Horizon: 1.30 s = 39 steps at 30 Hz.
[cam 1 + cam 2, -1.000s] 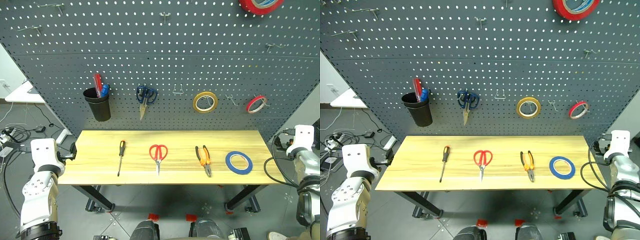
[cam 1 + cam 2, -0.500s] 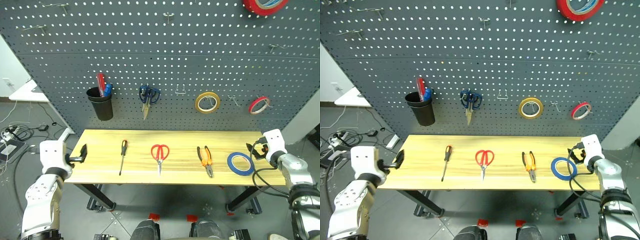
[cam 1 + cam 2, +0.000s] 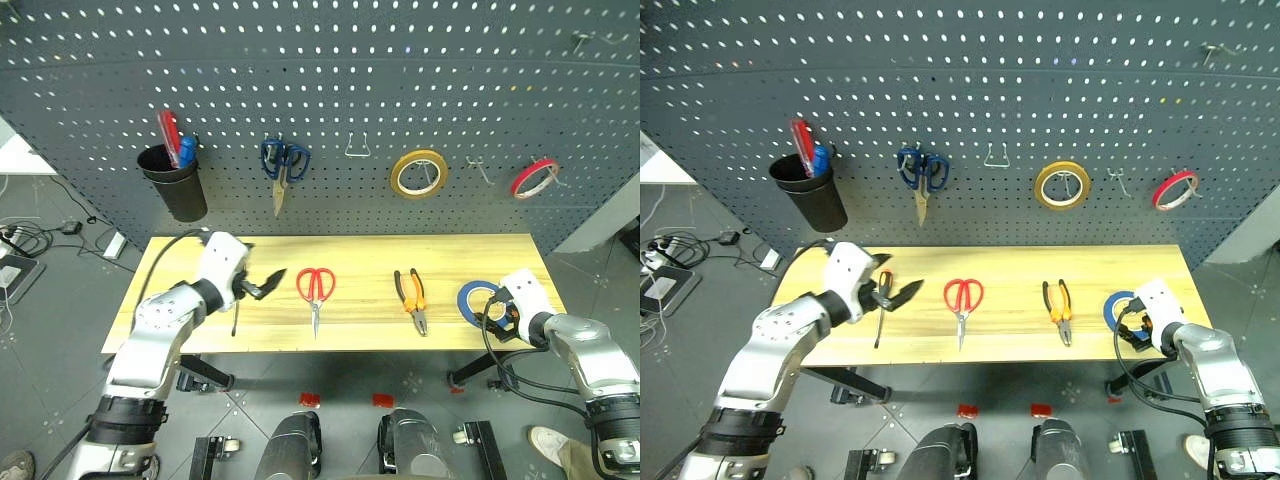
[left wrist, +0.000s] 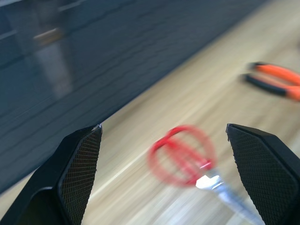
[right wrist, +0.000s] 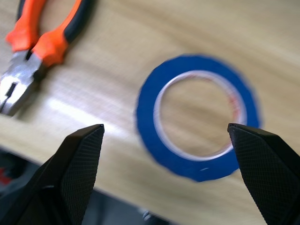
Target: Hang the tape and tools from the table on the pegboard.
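— Pale wood first: the table (image 3: 345, 250) is the landmark. What lies on it?

— Along its top, from the robot's left end to its right end: the screwdriver (image 3: 880, 308), the red scissors (image 3: 314, 290), the pliers (image 3: 411, 298) and the blue tape (image 5: 197, 117). All four lie flat on the table, well apart from one another.

— And the left gripper (image 3: 266, 283)?

— It is well above the table's left half, past the screwdriver, fingers pointing toward the red scissors. In its wrist view the scissor handles lie ahead, between the two fingers (image 4: 79, 173), not touched. Jaws are spread wide, with nothing in them.

— The right gripper (image 5: 166, 154)?

— At the table's right end, near the front edge. Its wrist view looks down on the blue tape, which lies flat between the two fingers, slightly nearer one, with the pliers off to the side. Jaws are likewise wide apart and empty; whether a fingertip touches the ring, I cannot tell.

— Behind the table?

— The pegboard (image 3: 420, 80) stands along its back edge. Hanging on it: a black cup (image 3: 173, 185) with pens, dark blue scissors (image 3: 279, 165), a yellow tape ring (image 3: 418, 173) and a red tape ring (image 3: 534, 177).
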Tool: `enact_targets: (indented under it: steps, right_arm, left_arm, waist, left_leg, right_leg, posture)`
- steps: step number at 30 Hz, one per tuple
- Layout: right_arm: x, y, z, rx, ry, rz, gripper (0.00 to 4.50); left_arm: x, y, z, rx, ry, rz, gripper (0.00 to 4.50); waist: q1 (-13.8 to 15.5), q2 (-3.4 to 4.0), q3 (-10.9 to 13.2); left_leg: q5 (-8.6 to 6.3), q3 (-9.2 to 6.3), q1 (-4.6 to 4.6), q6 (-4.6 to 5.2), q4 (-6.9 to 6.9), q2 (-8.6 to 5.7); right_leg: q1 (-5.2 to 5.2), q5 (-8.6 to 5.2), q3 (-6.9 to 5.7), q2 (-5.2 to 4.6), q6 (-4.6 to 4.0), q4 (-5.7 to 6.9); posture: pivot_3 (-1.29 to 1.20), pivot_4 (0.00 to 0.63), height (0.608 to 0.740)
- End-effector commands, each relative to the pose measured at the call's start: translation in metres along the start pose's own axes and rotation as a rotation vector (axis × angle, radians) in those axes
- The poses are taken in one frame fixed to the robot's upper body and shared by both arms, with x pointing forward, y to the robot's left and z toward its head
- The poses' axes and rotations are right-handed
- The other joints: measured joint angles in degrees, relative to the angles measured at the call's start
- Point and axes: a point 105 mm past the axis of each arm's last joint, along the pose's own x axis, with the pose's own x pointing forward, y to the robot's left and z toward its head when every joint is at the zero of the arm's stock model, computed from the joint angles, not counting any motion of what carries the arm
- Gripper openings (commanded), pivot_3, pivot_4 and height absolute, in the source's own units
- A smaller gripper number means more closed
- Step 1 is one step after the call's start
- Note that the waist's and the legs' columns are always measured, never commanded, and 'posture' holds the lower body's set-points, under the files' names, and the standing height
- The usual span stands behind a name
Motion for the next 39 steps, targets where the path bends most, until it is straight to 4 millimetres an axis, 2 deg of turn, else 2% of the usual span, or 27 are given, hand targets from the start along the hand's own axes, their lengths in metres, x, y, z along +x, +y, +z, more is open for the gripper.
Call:
enact_targets:
  steps: [1,6,11,14,18,23,24,26,27,29,33,35,38,39]
  right_arm:
    - [0.003,0.002,0.015,-0.033,0.008,0.037,4.5]
    - [0.021,0.005,0.021,-0.107,0.062,0.09,4.5]
    - [0.037,-0.004,0.018,-0.179,0.14,0.081,4.5]
    - [0.043,-0.011,0.016,-0.194,0.183,0.071,3.95]
    - [0.048,-0.017,0.013,-0.236,0.226,0.057,2.58]
    - [0.051,-0.02,0.009,-0.268,0.247,0.046,0.92]
    - [0.051,-0.02,0.008,-0.266,0.246,0.049,0.71]
    - [0.05,-0.021,0.01,-0.256,0.229,0.042,0.68]
    - [0.048,-0.023,0.013,-0.242,0.208,0.032,0.68]
    - [0.036,-0.033,0.033,-0.272,0.09,-0.045,0.68]
    - [0.003,-0.035,0.069,-0.379,-0.144,-0.238,0.68]
    - [-0.017,-0.02,0.088,-0.505,-0.276,-0.328,0.68]
    - [-0.046,0.025,0.111,-0.615,-0.49,-0.393,0.68]
    - [-0.053,0.035,0.116,-0.629,-0.54,-0.41,0.68]
  left_arm:
    - [0.01,-0.031,0.014,0.043,-0.067,-0.236,4.46]
    - [0.016,-0.063,0.014,0.13,-0.066,-0.479,4.46]
    - [0.02,-0.08,0.015,0.153,-0.077,-0.613,4.46]
    - [0.019,-0.089,0.014,0.155,-0.071,-0.676,4.5]
    - [0.02,-0.097,0.012,0.158,-0.077,-0.703,4.5]
    - [0.025,-0.093,0.019,0.14,-0.142,-0.625,4.5]
    - [0.025,-0.093,0.019,0.131,-0.146,-0.621,4.5]
    - [0.025,-0.091,0.02,0.103,-0.155,-0.607,4.5]
    - [0.026,-0.09,0.021,0.093,-0.16,-0.597,4.5]
    - [0.029,-0.083,0.025,0.091,-0.185,-0.535,4.5]
    - [0.041,-0.062,0.046,0.048,-0.284,-0.368,4.5]
    - [0.046,-0.051,0.058,0.024,-0.336,-0.264,4.5]
    - [0.045,-0.058,0.072,-0.023,-0.389,-0.291,4.5]
    - [0.044,-0.062,0.075,-0.025,-0.401,-0.315,4.5]
  waist:
    - [-0.15,-0.11,0.88]
    - [-0.05,-0.24,2.8]
    - [0.01,-0.36,3.69]
    - [0.01,-0.39,3.7]
    - [0.0,-0.42,3.67]
    - [0.04,-0.54,3.59]
    - [0.05,-0.57,3.58]
    - [0.05,-0.59,3.55]
    - [0.05,-0.59,3.55]
    - [0.36,-0.58,3.55]
    - [0.56,-0.52,3.53]
    - [0.55,-0.51,3.52]
    - [0.2,-0.55,3.49]
    - [0.04,-0.55,3.48]
  left_leg:
    - [-0.01,0.07,0.0,0.02,0.01,0.0]
    - [-0.05,0.32,-0.05,0.08,0.0,0.04]
    - [-0.07,0.45,-0.09,0.1,0.06,0.03]
    - [-0.01,0.5,-0.16,0.0,0.07,0.03]
    - [0.02,0.51,-0.11,-0.05,0.1,0.04]
    - [0.02,0.48,-0.01,-0.05,0.14,0.04]
    - [0.02,0.48,0.02,-0.05,0.15,0.04]
    - [0.01,0.48,0.03,-0.05,0.18,0.04]
    - [0.02,0.49,0.03,-0.05,0.19,0.04]
    - [0.02,0.47,0.03,-0.06,0.19,0.04]
    - [0.05,0.5,-0.27,-0.12,0.16,0.0]
    - [0.07,0.53,-0.48,-0.14,0.2,-0.01]
    - [0.08,0.59,-0.62,-0.15,0.2,0.0]
    - [0.08,0.6,-0.62,-0.16,0.18,0.04]
  right_leg:
    - [-0.02,0.0,0.05,-0.01,0.01,-0.01]
    - [-0.18,-0.05,0.24,-0.01,0.08,-0.02]
    - [-0.23,-0.05,0.32,-0.03,0.1,-0.01]
    - [-0.28,-0.04,0.32,-0.05,0.1,-0.03]
    - [-0.22,-0.02,0.3,-0.05,0.14,-0.03]
    - [-0.09,0.03,0.29,-0.06,0.24,-0.02]
    - [-0.06,0.05,0.3,-0.06,0.28,-0.05]
    - [-0.03,0.08,0.3,-0.06,0.32,-0.05]
    - [-0.03,0.09,0.31,-0.06,0.34,-0.05]
    - [-0.03,0.1,0.3,-0.06,0.34,-0.04]
    - [-0.29,0.1,0.29,-0.13,0.34,-0.03]
    - [-0.5,0.12,0.24,-0.16,0.39,-0.02]
    - [-0.68,0.14,0.11,-0.17,0.42,0.04]
    - [-0.71,0.13,0.08,-0.15,0.42,0.04]
  posture:
    - [-0.3,0.29,0.74]
    - [-0.3,0.302,0.74]
    - [-0.29,0.295,0.74]
    - [-0.28,0.28,0.74]
    - [-0.28,0.265,0.74]
    - [-0.28,0.249,0.74]
    - [-0.28,0.246,0.74]
    - [-0.28,0.241,0.74]
    - [-0.28,0.24,0.74]
    - [-0.28,0.236,0.74]
    - [-0.3,0.234,0.74]
    - [-0.31,0.235,0.74]
    - [-0.32,0.238,0.74]
    - [-0.32,0.238,0.74]
